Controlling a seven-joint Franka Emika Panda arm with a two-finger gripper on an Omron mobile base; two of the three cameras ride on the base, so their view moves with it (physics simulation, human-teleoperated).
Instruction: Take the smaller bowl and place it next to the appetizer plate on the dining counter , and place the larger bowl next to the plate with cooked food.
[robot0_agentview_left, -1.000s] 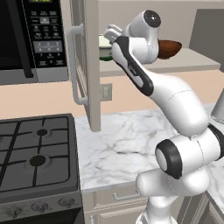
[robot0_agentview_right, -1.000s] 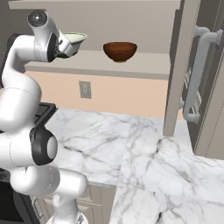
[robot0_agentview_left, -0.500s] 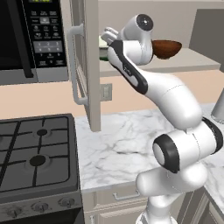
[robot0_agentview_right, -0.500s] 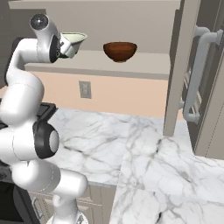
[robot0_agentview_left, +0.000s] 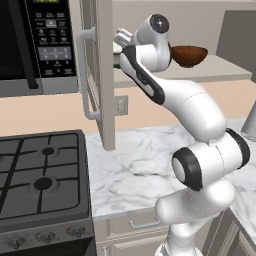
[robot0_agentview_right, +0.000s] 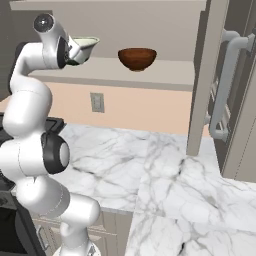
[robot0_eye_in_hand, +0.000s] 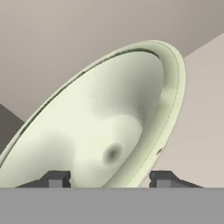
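The larger bowl (robot0_agentview_right: 86, 43), cream with a dark green lower band, sits at the left end of the upper cabinet shelf (robot0_agentview_right: 150, 75). In the hand view the larger bowl (robot0_eye_in_hand: 122, 118) looms close and tilted. My gripper (robot0_agentview_right: 75, 50) is at its near rim. The fingertips (robot0_eye_in_hand: 164, 178) stand apart, one inside the bowl and one outside the rim, so the gripper (robot0_eye_in_hand: 110, 177) is open around the rim. The smaller bowl (robot0_agentview_right: 137, 58), glossy reddish-brown, stands upright further right on the same shelf; it is also the smaller bowl (robot0_agentview_left: 189, 55) seen past my wrist.
An open cabinet door (robot0_agentview_left: 102, 75) hangs left of my arm, another open door (robot0_agentview_right: 205, 75) right of the shelf. A microwave (robot0_agentview_left: 35, 45) and a black stove (robot0_agentview_left: 40, 180) are at the left. A marble counter (robot0_agentview_right: 150, 170) lies below.
The hand has edged a little closer to the larger bowl and the fingers are still wide open around its rim. Both bowls stay where they were.
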